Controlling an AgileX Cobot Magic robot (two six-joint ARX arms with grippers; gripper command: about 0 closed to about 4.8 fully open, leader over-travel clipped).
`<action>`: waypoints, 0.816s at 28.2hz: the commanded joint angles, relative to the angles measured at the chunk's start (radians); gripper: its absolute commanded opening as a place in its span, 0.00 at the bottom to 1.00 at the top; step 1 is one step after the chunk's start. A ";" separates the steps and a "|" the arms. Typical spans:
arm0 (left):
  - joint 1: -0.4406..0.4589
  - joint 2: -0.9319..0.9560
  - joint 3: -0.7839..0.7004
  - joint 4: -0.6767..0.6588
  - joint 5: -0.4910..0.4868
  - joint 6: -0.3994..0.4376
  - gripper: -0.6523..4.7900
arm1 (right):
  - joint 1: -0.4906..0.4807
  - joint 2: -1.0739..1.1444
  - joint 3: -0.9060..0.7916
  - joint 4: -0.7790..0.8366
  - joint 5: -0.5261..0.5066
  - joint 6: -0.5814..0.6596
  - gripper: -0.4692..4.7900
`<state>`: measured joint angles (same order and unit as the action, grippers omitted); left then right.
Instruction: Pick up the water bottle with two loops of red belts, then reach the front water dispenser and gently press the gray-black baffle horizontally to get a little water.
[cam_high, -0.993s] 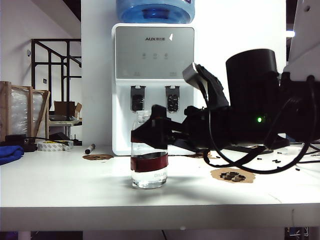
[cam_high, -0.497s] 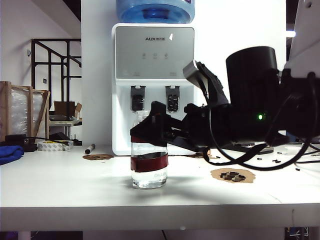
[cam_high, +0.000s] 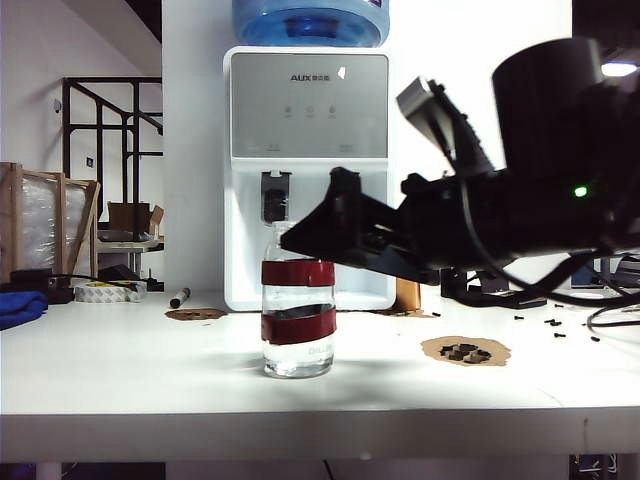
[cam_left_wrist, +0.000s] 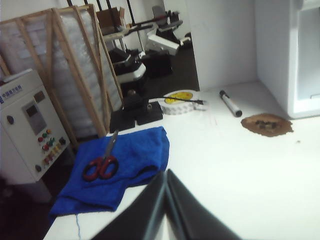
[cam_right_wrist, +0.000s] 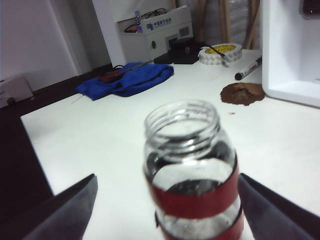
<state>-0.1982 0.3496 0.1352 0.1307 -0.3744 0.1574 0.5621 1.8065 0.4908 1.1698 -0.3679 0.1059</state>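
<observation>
From where I sat, the biggest change was in my right arm: over the last second it had lifted and backed off toward the right of the exterior view. A second earlier the right gripper (cam_high: 335, 225) sat low around the bottle's body and hid the upper band; now it hung higher, near the neck, and both red bands showed. I judged that as a retreat, not a grasp: the bottle was already set back down.

The water dispenser (cam_high: 308, 120) stood at the back of the white table (cam_high: 150, 370), unchanged, with its left tap clear and the right one hidden behind my arm. The water bottle (cam_high: 297, 310) stood upright on the table in front of it, in the same spot as before, with a little water in it.

The right wrist view gave me what the exterior view could not: the bottle's open threaded mouth sat between the two fingers (cam_right_wrist: 65, 207), which stood spread wide on either side and clear of the glass.

The left wrist view showed the far side of the table: a blue cloth (cam_left_wrist: 122, 167) with red-handled scissors (cam_left_wrist: 102, 164) on it, a tape roll (cam_left_wrist: 179, 102) and a marker (cam_left_wrist: 231, 103). The left gripper (cam_left_wrist: 165, 200) pointed over that area, its fingers pressed together and holding nothing.
</observation>
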 joint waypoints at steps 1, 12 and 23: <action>0.008 0.001 -0.062 0.121 0.001 0.003 0.11 | 0.002 -0.066 -0.050 0.014 0.006 -0.002 1.00; 0.155 -0.007 -0.130 0.156 0.187 -0.009 0.11 | 0.002 -0.443 -0.154 -0.336 0.037 -0.066 0.36; 0.294 -0.211 -0.130 -0.219 0.300 -0.042 0.11 | 0.002 -0.887 -0.154 -1.051 0.234 -0.069 0.08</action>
<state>0.1017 0.1596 0.0059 -0.0387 -0.1074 0.1287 0.5621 0.9516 0.3340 0.1997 -0.1604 0.0322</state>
